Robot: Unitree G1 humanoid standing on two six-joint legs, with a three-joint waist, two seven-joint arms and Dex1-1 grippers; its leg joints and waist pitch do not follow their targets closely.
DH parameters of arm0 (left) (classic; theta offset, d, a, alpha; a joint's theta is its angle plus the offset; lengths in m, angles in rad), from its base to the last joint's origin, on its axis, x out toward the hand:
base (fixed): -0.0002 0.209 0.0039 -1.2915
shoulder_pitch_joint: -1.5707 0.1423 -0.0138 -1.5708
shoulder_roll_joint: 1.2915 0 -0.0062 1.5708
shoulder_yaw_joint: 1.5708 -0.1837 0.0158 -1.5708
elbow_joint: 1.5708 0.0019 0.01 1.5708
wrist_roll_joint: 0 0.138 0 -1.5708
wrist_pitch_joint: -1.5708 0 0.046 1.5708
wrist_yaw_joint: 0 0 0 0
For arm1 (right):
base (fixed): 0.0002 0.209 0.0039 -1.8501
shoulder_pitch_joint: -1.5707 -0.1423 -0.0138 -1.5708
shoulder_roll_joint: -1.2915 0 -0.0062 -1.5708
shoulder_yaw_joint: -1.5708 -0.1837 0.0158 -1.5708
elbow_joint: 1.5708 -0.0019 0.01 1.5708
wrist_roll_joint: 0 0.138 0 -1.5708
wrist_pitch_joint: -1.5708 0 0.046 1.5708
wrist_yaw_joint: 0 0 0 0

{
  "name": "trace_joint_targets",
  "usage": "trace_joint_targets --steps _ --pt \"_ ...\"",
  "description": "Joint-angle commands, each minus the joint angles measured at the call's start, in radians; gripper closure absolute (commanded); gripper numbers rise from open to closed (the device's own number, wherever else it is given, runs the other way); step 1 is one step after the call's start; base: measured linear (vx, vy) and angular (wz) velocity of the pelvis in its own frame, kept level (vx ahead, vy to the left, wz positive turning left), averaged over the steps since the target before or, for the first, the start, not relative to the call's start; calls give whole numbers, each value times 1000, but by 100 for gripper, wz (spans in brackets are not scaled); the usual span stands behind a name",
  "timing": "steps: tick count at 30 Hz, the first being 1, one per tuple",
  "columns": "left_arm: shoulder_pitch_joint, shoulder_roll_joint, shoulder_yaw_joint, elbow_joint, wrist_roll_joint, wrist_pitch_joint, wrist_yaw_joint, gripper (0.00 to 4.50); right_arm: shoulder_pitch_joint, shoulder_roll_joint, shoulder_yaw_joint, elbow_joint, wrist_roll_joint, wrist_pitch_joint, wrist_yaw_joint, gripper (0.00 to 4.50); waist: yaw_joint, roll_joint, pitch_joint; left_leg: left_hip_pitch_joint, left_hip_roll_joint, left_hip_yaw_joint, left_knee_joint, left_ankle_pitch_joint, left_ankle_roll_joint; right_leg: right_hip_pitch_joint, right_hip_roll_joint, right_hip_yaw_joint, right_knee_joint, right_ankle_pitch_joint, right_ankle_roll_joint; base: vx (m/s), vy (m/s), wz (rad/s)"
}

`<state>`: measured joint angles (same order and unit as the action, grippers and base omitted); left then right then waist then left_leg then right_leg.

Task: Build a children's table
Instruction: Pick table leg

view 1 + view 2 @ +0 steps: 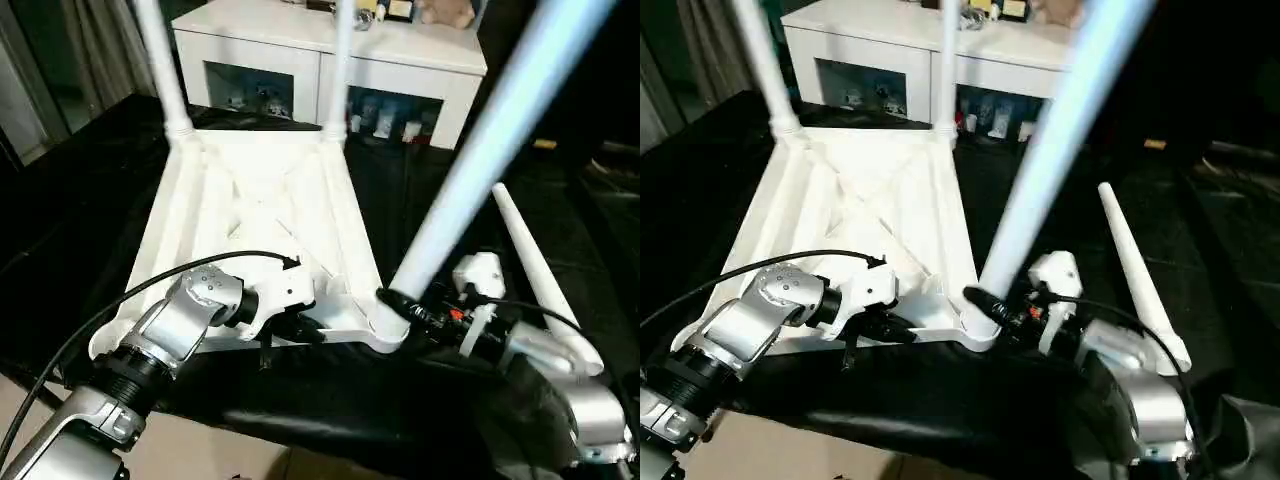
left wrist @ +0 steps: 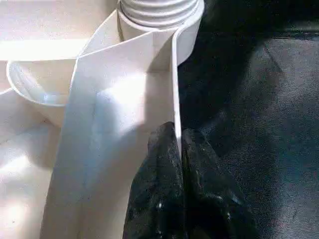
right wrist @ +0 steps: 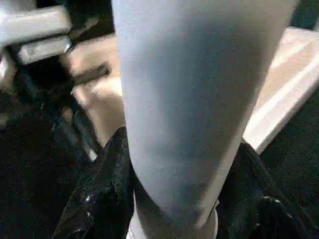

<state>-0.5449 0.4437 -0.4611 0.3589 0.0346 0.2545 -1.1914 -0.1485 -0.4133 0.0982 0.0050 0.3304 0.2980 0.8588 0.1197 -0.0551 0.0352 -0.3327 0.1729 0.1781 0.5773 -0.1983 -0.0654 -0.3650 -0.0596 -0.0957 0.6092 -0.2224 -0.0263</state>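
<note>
**Third leg going in, one leg left on the cloth**

Head views: the children's table lies upside down on the black-covered work table, ribbed underside up. Two legs already stand in the far corner sockets, the far-left leg at about 11 o'clock and the far-right leg at 12. The near-right leg leans up toward 1 o'clock from its socket at the near-right corner, with the right gripper closed around its base. I judge this leg is being seated or screwed, not finished. The spare leg lies loose on the cloth at 3 o'clock, just beside the right forearm, so the near-left corner is still to be done. The left gripper steadies the near edge at 6 o'clock. A white cabinet stands behind, well apart.

Left wrist view: the black fingers are pinched shut on a thin upright rim wall of the table, with the threaded socket beyond and open cloth to one side.

Right wrist view: the fingers are closed, hugging the near-right leg on both sides. Room is tight here; the spare leg lies close.
</note>
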Motion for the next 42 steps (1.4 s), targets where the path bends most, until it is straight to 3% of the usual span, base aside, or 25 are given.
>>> trace_joint_targets --steps 1,3,6,9,16,20,22,24,25,26,27,29,30,31,32,33,34,35,36,37,38,39,40,41,42 --pt "1 8 -28 34 55 7 20 450 33 -22 79 39 -23 79 77 266 2 6 -29 0 78 -32 -80 -218 38 24 -116 77 -97 -327 -117 0 0 0" --pt "4 9 -28 33 55 4 24 450 32 -40 95 53 -29 80 93 266 6 -2 -32 3 80 -31 -79 -213 33 25 -116 77 -91 -260 -136 0 0 0" --pt "9 10 -27 30 53 -3 24 450 30 -41 94 80 -23 79 104 266 6 -6 -32 -1 77 -31 -80 -220 31 29 -117 76 -91 -251 -143 0 0 0" --pt "17 11 -26 24 40 -46 4 450 37 -39 93 107 -13 59 133 266 8 -4 -32 1 77 -33 -80 -243 26 29 -119 76 -98 -304 -129 0 0 0" --pt "6 31 -61 38 43 -130 -63 450 44 -39 112 154 -28 -6 185 266 17 1 -34 3 80 -34 -83 -258 18 29 -116 76 -94 -264 -137 0 0 0" --pt "-16 23 -60 70 65 -128 -39 450 31 -19 98 184 -39 -28 154 266 17 3 -32 5 80 -35 -85 -281 9 28 -118 76 -98 -299 -138 0 0 0" --pt "-26 6 -48 90 69 -114 -8 450 18 14 66 218 -50 -52 88 266 16 5 -29 11 81 -35 -87 -308 2 22 -120 76 -104 -344 -132 0 0 0" --pt "-29 -7 -39 95 65 -95 7 450 7 34 46 250 -69 -71 30 266 11 6 -13 21 78 -43 -91 -413 -10 15 -125 70 -127 -547 -87 0 0 0" --pt "-30 -12 -37 97 64 -88 12 450 3 41 39 262 -76 -77 9 266 8 5 -8 30 77 -44 -89 -451 -17 7 -128 68 -138 -624 -67 0 0 0" --pt "-33 -20 -33 99 61 -70 21 450 -4 53 28 285 -89 -87 -29 266 2 6 -6 53 69 -49 -79 -508 -25 -3 -133 55 -160 -744 -29 -55 11 -7" --pt "-37 -29 -30 102 59 -51 28 450 -12 68 16 308 -99 -93 -73 266 -6 8 -6 43 71 -60 -87 -523 -30 11 -132 41 -164 -766 -8 -55 11 -7" --pt "-47 -43 -27 105 55 -6 41 450 -27 96 -5 333 -111 -85 -156 266 -23 22 -8 46 80 -73 -98 -584 -40 23 -127 17 -172 -717 -3 -65 35 -14" --pt "-53 -51 -25 108 56 11 52 450 -35 111 -16 338 -114 -76 -197 266 -39 26 -7 38 88 -86 -112 -643 -49 41 -124 0 -168 -650 -7 -64 43 -14" --pt "-54 -51 -25 108 56 12 52 450 -35 112 -16 338 -114 -75 -198 266 -43 31 -6 33 92 -92 -121 -677 -54 49 -121 -4 -163 -618 -9 -52 50 -13" --pt "-61 -59 -23 115 59 27 65 450 -44 127 -25 344 -117 -69 -236 266 -50 42 -3 21 105 -102 -144 -767 -66 65 -113 -5 -132 -533 -27 -77 44 -13" --pt "-65 -63 -22 119 62 36 72 450 -48 135 -29 347 -120 -65 -257 266 -52 42 2 -1 114 -106 -175 -848 -81 82 -102 -1 -95 -470 -38 -77 44 -13" --pt "-65 -63 -22 119 62 36 72 450 -48 135 -29 347 -120 -65 -257 266 -42 46 2 -9 116 -96 -192 -876 -87 87 -94 5 -67 -443 -47 -80 16 -1" --pt "-76 -81 -16 134 77 63 105 450 -64 160 -40 363 -134 -58 -322 266 -30 41 7 -8 112 -65 -214 -900 -96 73 -77 20 -27 -408 -66 0 0 0" --pt "-98 -117 -5 166 103 128 181 450 -97 210 -65 397 -155 -34 -455 266 -25 11 15 43 76 -50 -163 -812 -87 12 -93 37 -113 -624 -35 0 0 0" --pt "-106 -131 -1 178 111 154 210 450 -110 228 -74 411 -160 -24 -502 266 -30 -2 28 120 29 -39 -54 -680 -81 -72 -119 8 -225 -878 2 -17 -76 9" --pt "-109 -135 -1 183 114 161 219 450 -116 234 -77 418 -163 -18 -521 266 -57 -9 29 156 -23 -35 106 -314 -27 -92 -193 -32 -304 -1097 31 38 24 -39" --pt "-122 -153 -2 204 128 183 258 450 -145 260 -88 455 -177 -9 -599 266 -44 30 20 31 46 -64 -6 -302 -6 80 -201 -64 -234 -872 72 38 24 -39" --pt "-122 -153 -2 204 128 183 258 450 -145 260 -88 455 -177 -9 -599 266 -55 45 -3 20 80 -89 -55 -408 -17 98 -166 -71 -176 -662 67 20 134 -54" --pt "-129 -164 -5 216 135 186 277 450 -164 277 -97 481 -177 -4 -639 266 -62 66 -19 -1 134 -130 -121 -599 -22 108 -117 -30 -36 -182 5 -48 72 -5" --pt "-132 -170 -6 222 139 188 287 450 -174 285 -101 494 -177 -1 -658 266 -79 48 -2 36 120 -112 -133 -694 -29 49 -117 -10 -53 -35 -64 -48 72 -5"
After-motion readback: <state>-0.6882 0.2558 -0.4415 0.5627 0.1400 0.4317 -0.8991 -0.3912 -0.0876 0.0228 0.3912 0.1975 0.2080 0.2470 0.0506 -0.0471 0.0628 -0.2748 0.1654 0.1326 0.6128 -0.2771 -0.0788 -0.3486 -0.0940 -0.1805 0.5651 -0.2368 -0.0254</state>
